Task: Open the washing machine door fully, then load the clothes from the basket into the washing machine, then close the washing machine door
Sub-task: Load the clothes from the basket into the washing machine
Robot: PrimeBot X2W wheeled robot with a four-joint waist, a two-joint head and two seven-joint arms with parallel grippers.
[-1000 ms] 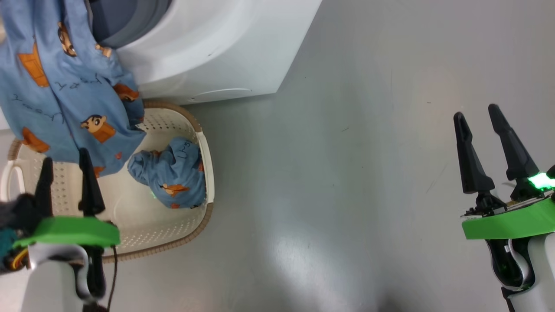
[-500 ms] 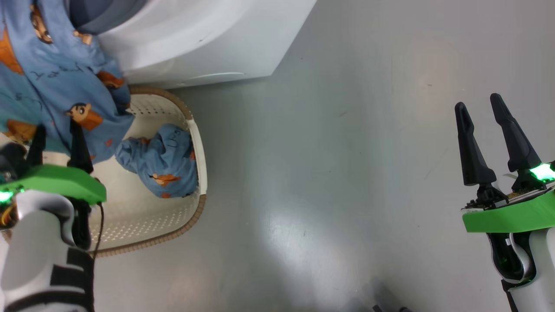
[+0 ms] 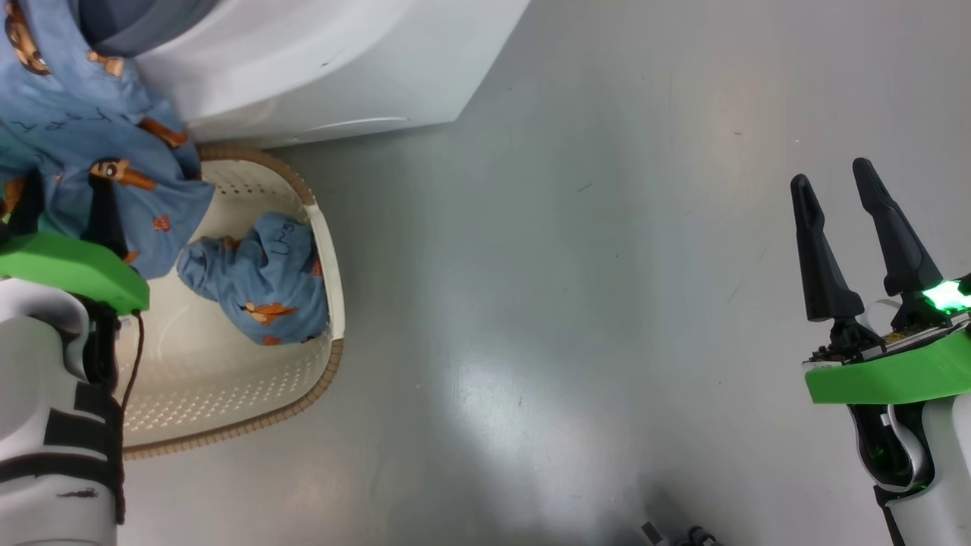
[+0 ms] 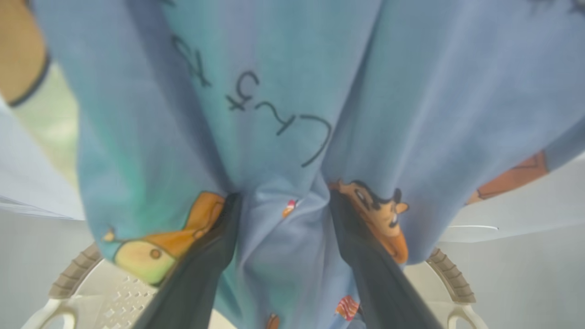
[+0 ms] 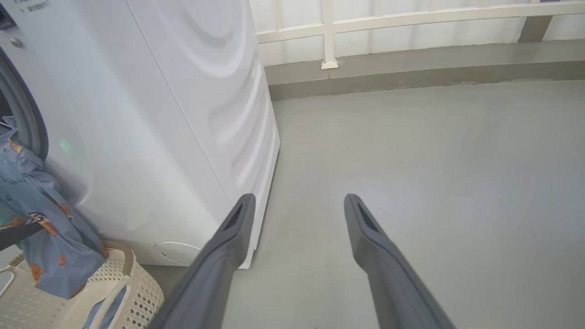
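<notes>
One of the clothes, a light blue printed garment, hangs out of the washing machine mouth and down over the basket. My left gripper is pressed into its lower part. In the left wrist view a fold of that garment sits between the left gripper's spread fingers, so it is open. A second blue garment lies bunched in the basket. My right gripper hangs open over bare floor at the right, with nothing between its fingers. The washing machine door is out of view.
The right wrist view looks past the right gripper at the washing machine's white side. A low grey kerb with a white railing runs behind it. The grey floor stretches right of the basket.
The head camera has shifted, sliding the whole scene left and up. My left gripper has moved forward over the basket into the hanging garment. The right gripper holds its place.
</notes>
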